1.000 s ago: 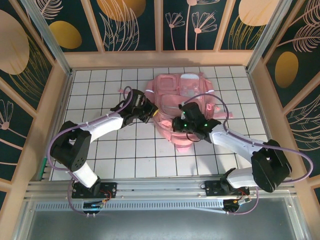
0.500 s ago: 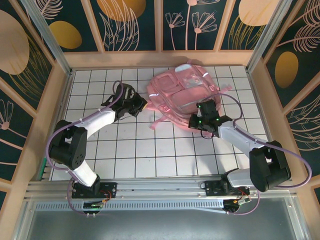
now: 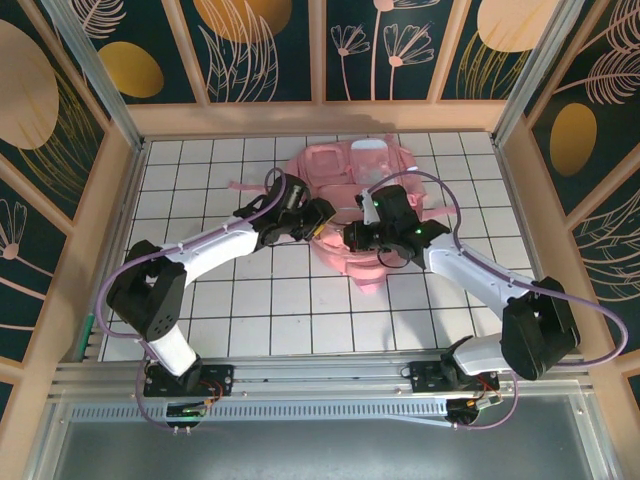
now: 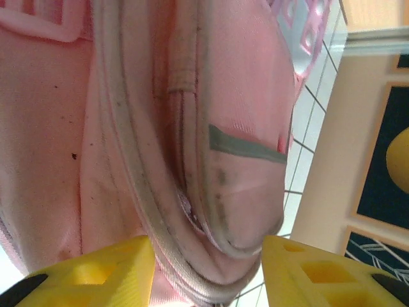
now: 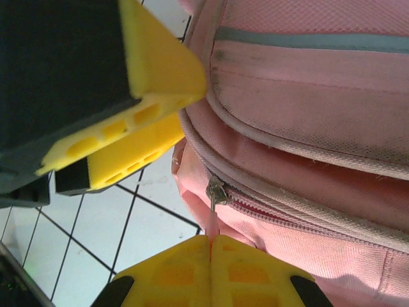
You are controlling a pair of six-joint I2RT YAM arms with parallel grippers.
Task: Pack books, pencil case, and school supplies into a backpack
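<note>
The matte pink backpack (image 3: 345,165) lies at the back middle of the white tiled table. My left gripper (image 3: 318,215) is at its near-left edge, open, and a rounded fold of the backpack (image 4: 236,96) with its piped seam bulges between the two yellow fingers (image 4: 96,272). My right gripper (image 3: 352,238) is at the near edge, shut on the pink zipper pull (image 5: 211,225) that hangs from the metal slider (image 5: 216,190) of the backpack (image 5: 307,96). The left gripper's yellow fingers (image 5: 153,70) hover close beside the right one. Books, pencil case and school supplies are out of view.
The tiled table (image 3: 260,300) stretches in front of the bag. Wooden walls (image 3: 115,200) enclose it on three sides, and a metal rail (image 3: 320,375) runs along the near edge. A thin pink strap (image 3: 240,186) trails left of the backpack.
The backpack has swung back slightly left toward the middle. My left gripper returned rightward onto its edge and opened. My right gripper moved left, still pinching the zipper pull.
</note>
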